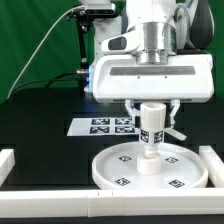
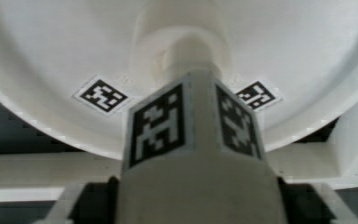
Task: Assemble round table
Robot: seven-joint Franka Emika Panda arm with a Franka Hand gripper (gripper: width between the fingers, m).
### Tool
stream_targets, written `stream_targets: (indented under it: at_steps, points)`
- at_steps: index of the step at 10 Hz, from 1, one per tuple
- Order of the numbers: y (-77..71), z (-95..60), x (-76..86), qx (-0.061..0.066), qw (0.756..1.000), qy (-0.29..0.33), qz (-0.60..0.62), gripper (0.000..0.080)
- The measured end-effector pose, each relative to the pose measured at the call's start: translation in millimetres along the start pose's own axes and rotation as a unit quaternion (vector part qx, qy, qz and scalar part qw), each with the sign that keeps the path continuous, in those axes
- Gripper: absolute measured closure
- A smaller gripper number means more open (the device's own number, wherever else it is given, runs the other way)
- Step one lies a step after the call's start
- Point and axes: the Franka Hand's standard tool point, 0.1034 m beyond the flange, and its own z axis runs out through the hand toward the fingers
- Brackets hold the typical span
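Note:
The round table's large rimmed disc (image 1: 112, 166) lies flat on the black table, with square tags on its face. The short thick cylinder leg (image 1: 151, 128) stands upright over the disc's centre, and its lower end reaches the top of the disc's raised hub. My gripper (image 1: 151, 110) is shut on the leg's upper part, one finger on each side. In the wrist view the tagged leg (image 2: 190, 140) runs down between the dark fingers (image 2: 101, 196) toward the disc (image 2: 78, 50), with my gripper (image 2: 197, 200) clamped on it.
The marker board (image 1: 100, 126) lies behind the disc. White border rails stand at the exterior view's left (image 1: 8, 165), front (image 1: 90, 208) and right (image 1: 212, 165). A green backdrop hangs behind the black table.

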Motion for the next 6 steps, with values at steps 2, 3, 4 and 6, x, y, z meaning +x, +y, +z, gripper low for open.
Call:
stream_targets:
  at_steps: [2, 3, 4, 6]
  points:
    - [1.0, 5.9, -8.4, -0.002, 1.0, -0.009, -0.002, 0.0393]
    - [2.5, 8.4, -11.4, -0.004, 1.0, -0.012, -0.002, 0.0393]
    - [2.6, 9.4, -11.6, -0.005, 1.0, -0.008, -0.003, 0.0393]
    - [2.7, 9.8, -11.2, -0.005, 1.0, -0.008, -0.003, 0.0393]
